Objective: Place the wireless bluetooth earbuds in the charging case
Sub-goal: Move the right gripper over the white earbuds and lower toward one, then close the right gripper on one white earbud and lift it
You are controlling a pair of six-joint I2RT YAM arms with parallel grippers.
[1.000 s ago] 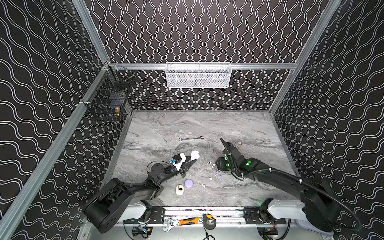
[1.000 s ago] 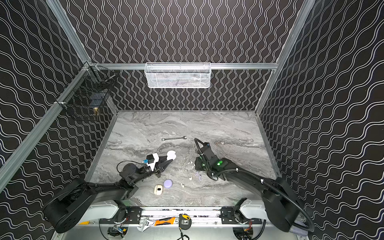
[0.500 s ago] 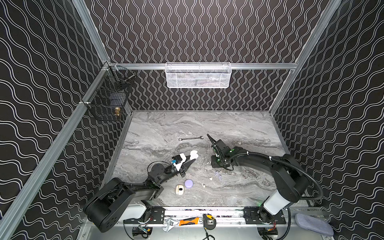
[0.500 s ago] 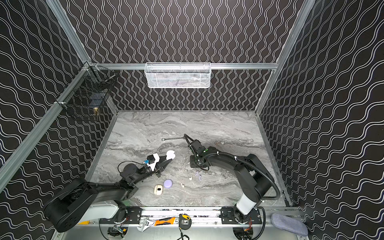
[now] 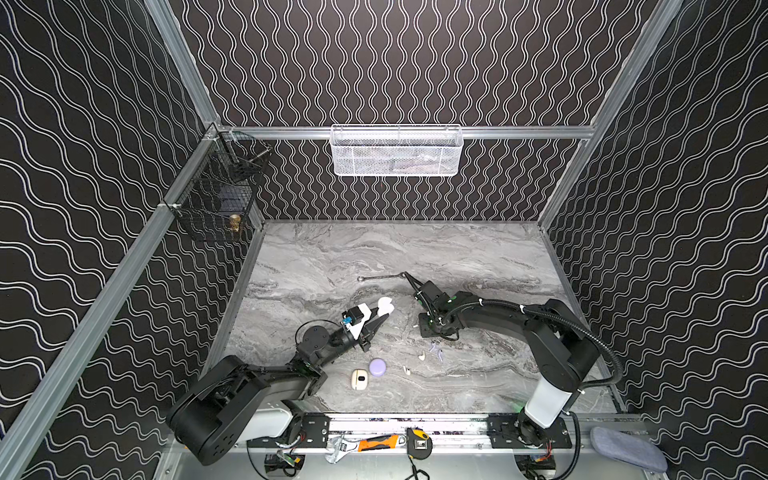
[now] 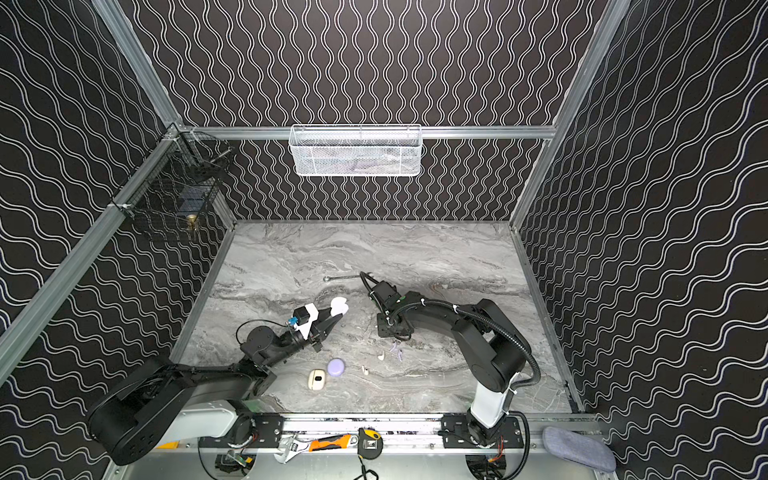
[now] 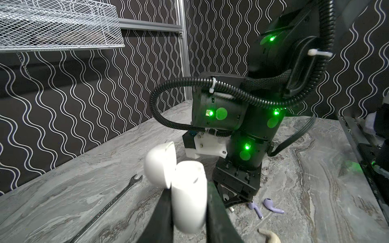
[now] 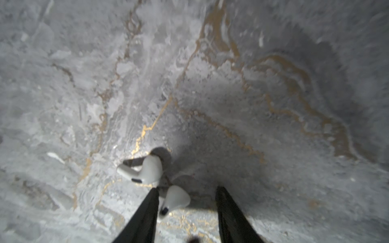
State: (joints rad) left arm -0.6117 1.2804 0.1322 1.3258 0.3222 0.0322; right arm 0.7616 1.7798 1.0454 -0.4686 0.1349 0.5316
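My left gripper [image 7: 187, 189] is shut on the white charging case [image 7: 188, 195], held above the table with its lid hinged open; in both top views it shows left of centre [image 5: 385, 306]. My right gripper [image 8: 187, 192] points straight down at the marble, open. One white earbud [image 8: 176, 198] lies between its fingers, against one of them and apart from the other. A second white earbud [image 8: 147, 170] lies just beyond the tips. In a top view the right gripper [image 5: 430, 330] stands right of the case.
Two lavender earbuds [image 5: 435, 348], a cream earbud [image 5: 422, 355] and a white earbud [image 5: 406, 369] lie near the front. A lavender case [image 5: 377, 366] and a cream case [image 5: 359, 379] sit beside them. A steel wrench [image 5: 380, 277] lies farther back; a white mesh basket [image 5: 395, 151] hangs on the back wall.
The right arm has swung its wrist over and down, so the gripper now stands on the marble around a white earbud, its jaws slightly narrower. The left arm has not moved.
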